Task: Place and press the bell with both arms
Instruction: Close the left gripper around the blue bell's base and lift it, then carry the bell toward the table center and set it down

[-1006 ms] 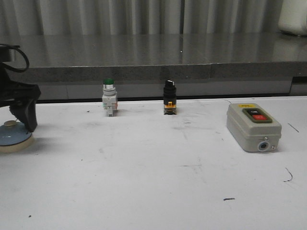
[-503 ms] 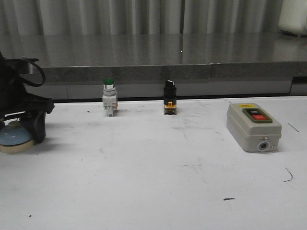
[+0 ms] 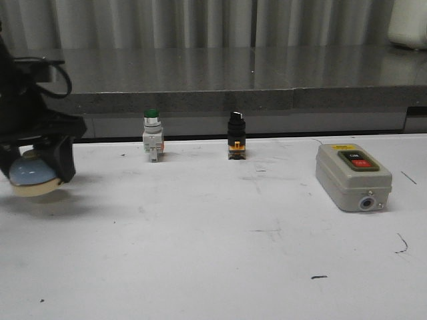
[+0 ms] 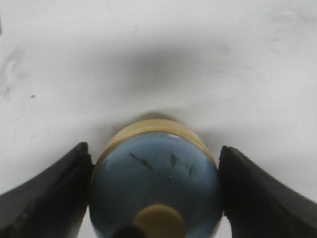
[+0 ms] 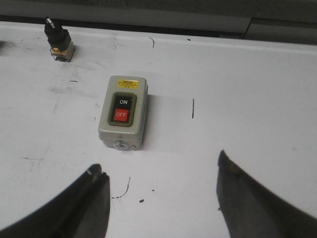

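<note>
The left claw (image 4: 156, 198) grips the light-blue dome-shaped bell (image 4: 156, 183) above the white worktop (image 3: 233, 253); its smooth dome could slip free between the fingers.

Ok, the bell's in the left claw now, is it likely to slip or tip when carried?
The bell looks stiff, but its dome seems smooth and rounded, so it may slip between the left claw fingers. In the front view it hangs tilted, clear of the table; set down gently, its wide flat base should resist tipping.
</note>
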`<state>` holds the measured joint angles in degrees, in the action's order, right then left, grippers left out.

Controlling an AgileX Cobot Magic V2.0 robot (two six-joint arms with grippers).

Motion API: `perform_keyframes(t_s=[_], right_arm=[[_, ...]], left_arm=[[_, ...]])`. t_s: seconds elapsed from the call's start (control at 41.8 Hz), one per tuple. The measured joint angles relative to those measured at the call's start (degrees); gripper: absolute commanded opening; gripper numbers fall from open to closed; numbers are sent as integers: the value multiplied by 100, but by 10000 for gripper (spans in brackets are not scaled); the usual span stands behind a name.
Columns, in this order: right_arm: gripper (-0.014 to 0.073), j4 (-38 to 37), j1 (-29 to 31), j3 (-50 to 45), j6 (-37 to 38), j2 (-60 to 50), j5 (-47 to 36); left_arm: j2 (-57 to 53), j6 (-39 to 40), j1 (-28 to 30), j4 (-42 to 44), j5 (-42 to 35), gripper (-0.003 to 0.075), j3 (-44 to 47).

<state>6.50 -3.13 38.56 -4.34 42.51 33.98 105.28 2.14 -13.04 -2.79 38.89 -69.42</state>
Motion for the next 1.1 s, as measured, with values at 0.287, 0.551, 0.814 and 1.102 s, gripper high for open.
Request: perform_keyframes(t_s=[0.287,0.551,0.814,1.102], right_arm=[[489,0,0,0,0,0,0],[489,0,0,0,0,0,0],[489,0,0,0,0,0,0],[489,0,0,0,0,0,0]], left_arm=[[34,-58,-1426,0,648,266,-666],[854,-67,-2360,-34,846,266,-1742],[1294,-67,-2498,-38,956,266,-2168],[1526,-67,-2498,82,1064,267,-2204]])
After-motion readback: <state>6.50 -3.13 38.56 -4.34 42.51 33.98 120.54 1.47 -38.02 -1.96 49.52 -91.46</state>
